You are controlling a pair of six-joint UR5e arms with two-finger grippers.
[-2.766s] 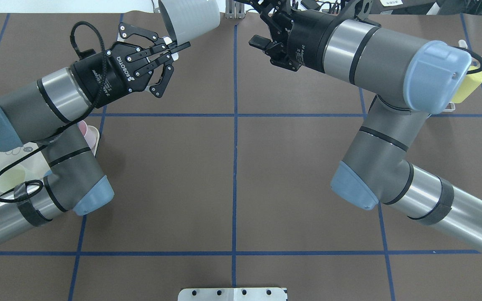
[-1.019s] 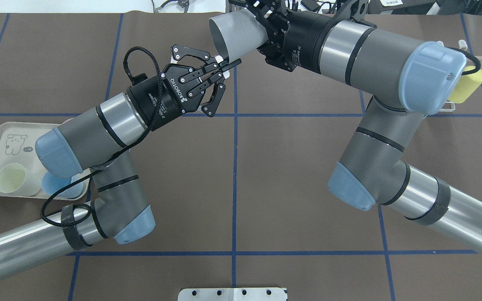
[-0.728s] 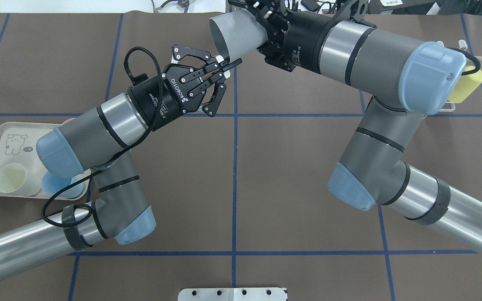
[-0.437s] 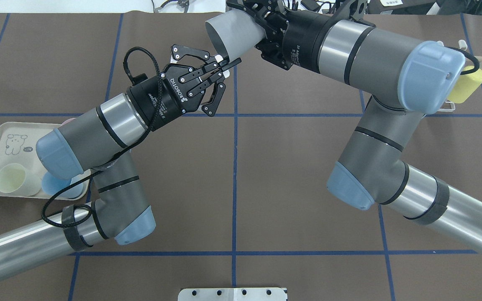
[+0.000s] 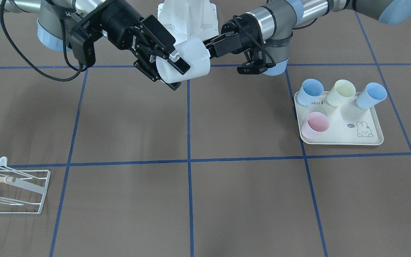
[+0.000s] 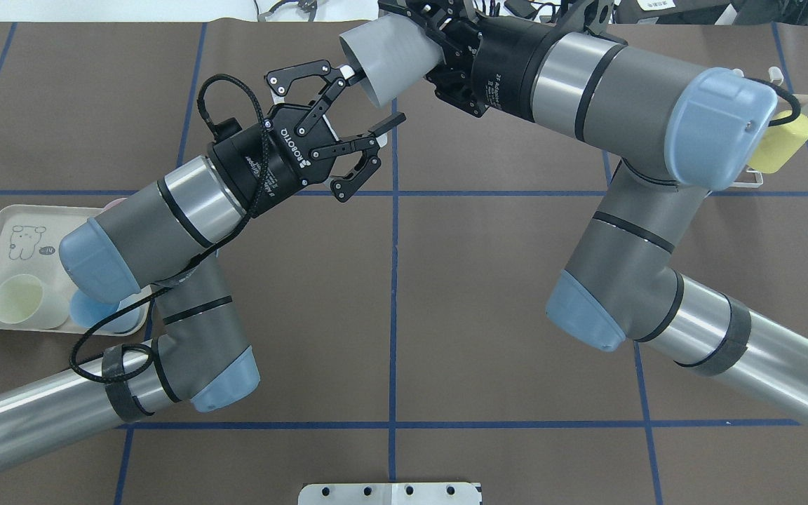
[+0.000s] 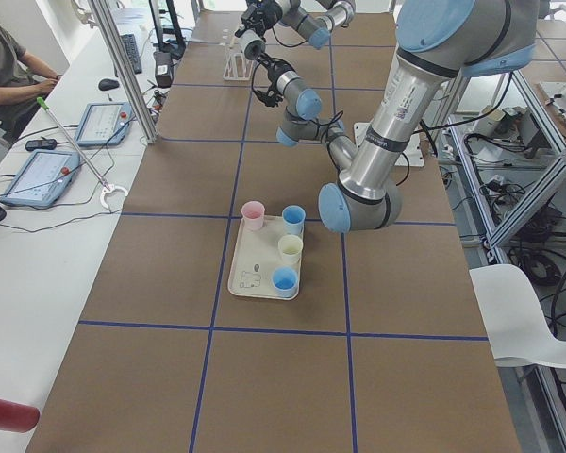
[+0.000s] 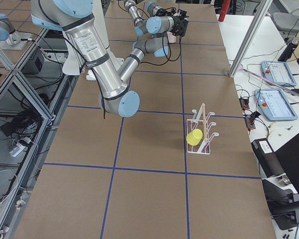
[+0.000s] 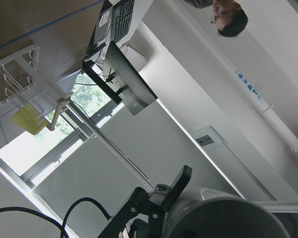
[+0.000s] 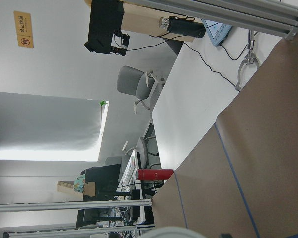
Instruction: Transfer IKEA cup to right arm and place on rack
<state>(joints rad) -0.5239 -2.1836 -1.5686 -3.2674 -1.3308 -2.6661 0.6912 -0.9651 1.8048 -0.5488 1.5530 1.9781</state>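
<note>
The IKEA cup (image 6: pixel 386 59) is white and lies on its side in the air above the far middle of the table. My right gripper (image 6: pixel 439 49) is shut on its base end; the cup (image 5: pixel 191 64) shows between the dark fingers in the front view. My left gripper (image 6: pixel 365 98) stands open just beside the cup's open rim, its fingers spread apart and off the cup. The white wire rack (image 5: pixel 16 187) with its wooden rod stands at the table's far right, and a yellow cup (image 8: pixel 194 137) hangs on it. The rack (image 6: pixel 755 179) is mostly hidden behind my right arm.
A cream tray (image 5: pixel 341 139) with a rabbit print holds two blue cups, a yellow cup and a pink cup (image 5: pixel 314 125) on my left side. A person (image 7: pixel 9 57) sits at a side desk beyond the table's far edge.
My left gripper, earlier shut on the cup's rim, has opened and let go. The right gripper closed on the cup's base about a second ago and now carries it alone.
</note>
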